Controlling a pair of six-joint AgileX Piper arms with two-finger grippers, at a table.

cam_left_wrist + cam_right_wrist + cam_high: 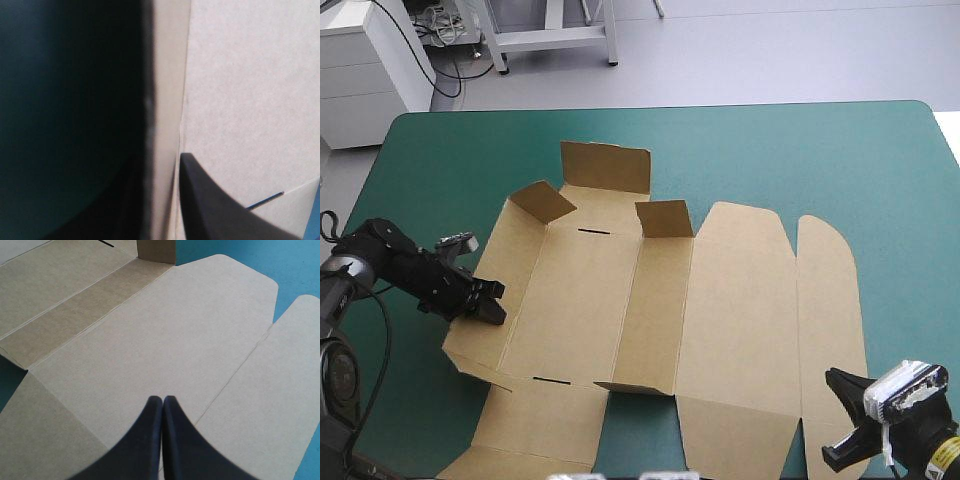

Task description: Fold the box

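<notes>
Left gripper (492, 300) jaws closing around box (580, 300) wall, right gripper (162, 401) jaws pressed together, near edge cropped

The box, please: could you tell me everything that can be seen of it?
The box is one cut sheet of brown board, creased, lying mostly flat on the teal-green table cover. Its left wall is raised and between the closing jaws of the left gripper; three small flaps stand up along the far side. Two thin slots cut the base panel. The lid and its rounded tuck flap lie flat at the right, where the right gripper, shut, points over the lid without touching it.
</notes>
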